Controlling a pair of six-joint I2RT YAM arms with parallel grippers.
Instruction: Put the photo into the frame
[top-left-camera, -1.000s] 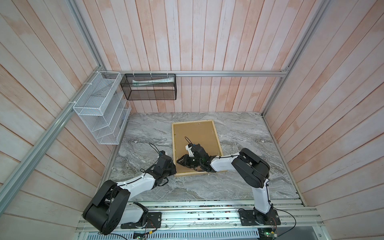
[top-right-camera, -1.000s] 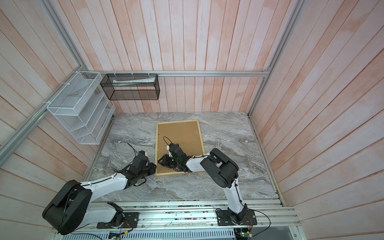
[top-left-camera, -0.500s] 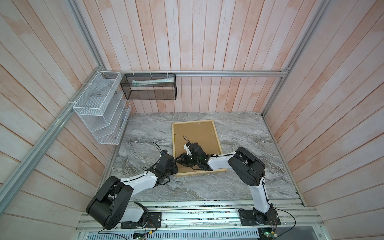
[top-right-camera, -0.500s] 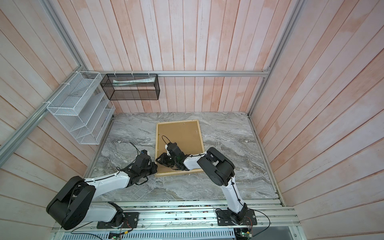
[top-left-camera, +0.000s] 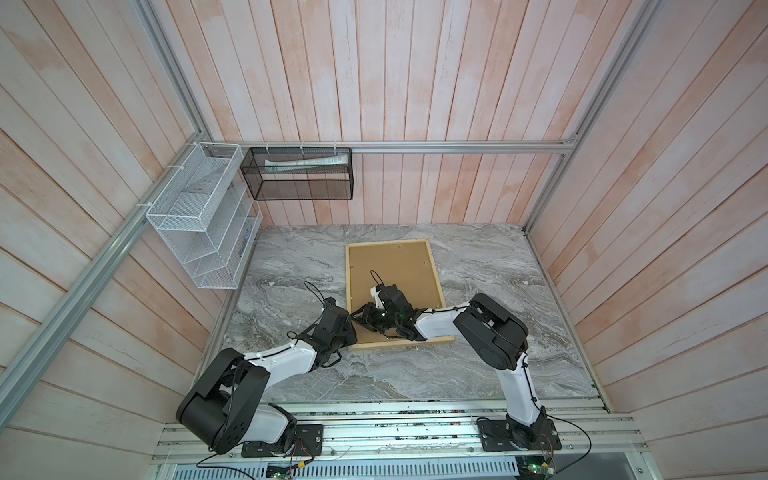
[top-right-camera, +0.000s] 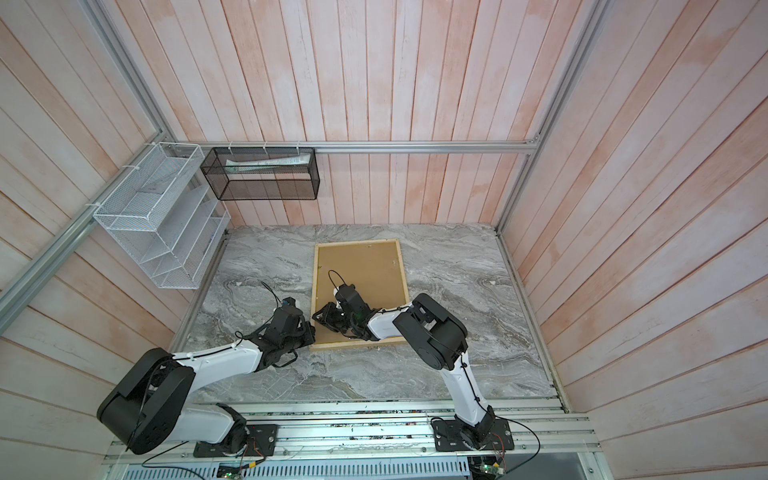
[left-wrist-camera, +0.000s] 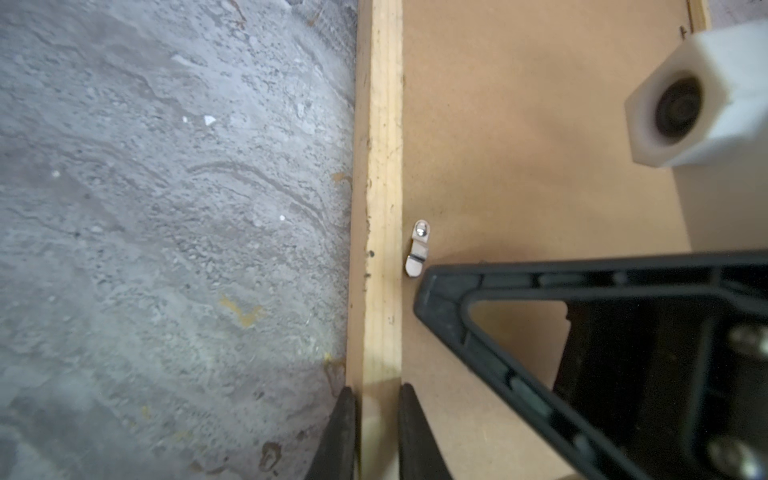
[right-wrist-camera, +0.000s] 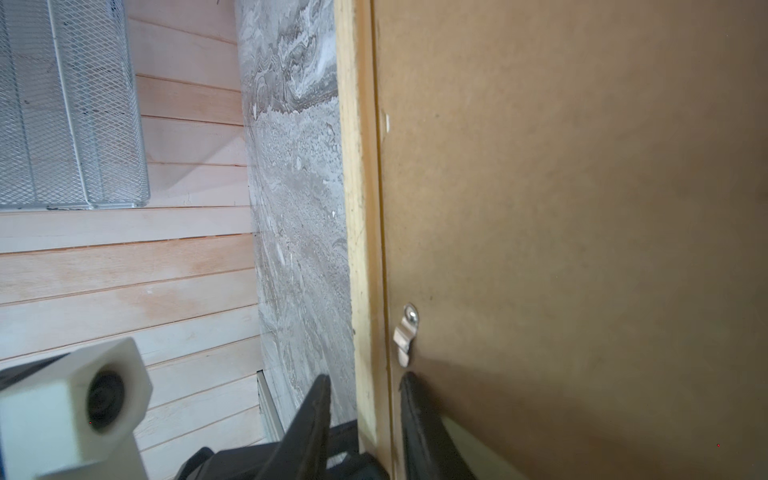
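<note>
No text, label, brand or number can be read anywhere. The only print is faint greenish marking on a pale packet (top-left-camera: 305, 162) lying in the black mesh basket (top-left-camera: 303, 190) on the back wall, too small to make out. The frame (left-wrist-camera: 382, 166) and its brown backing panel (left-wrist-camera: 540, 145) show no lettering.

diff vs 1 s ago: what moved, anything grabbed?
The left gripper moved a little at the frame and closed its jaws on the left rail near the front corner. The right gripper barely shifted, jaws open astride the same rail. Frame and brown backing panel stayed put.
</note>
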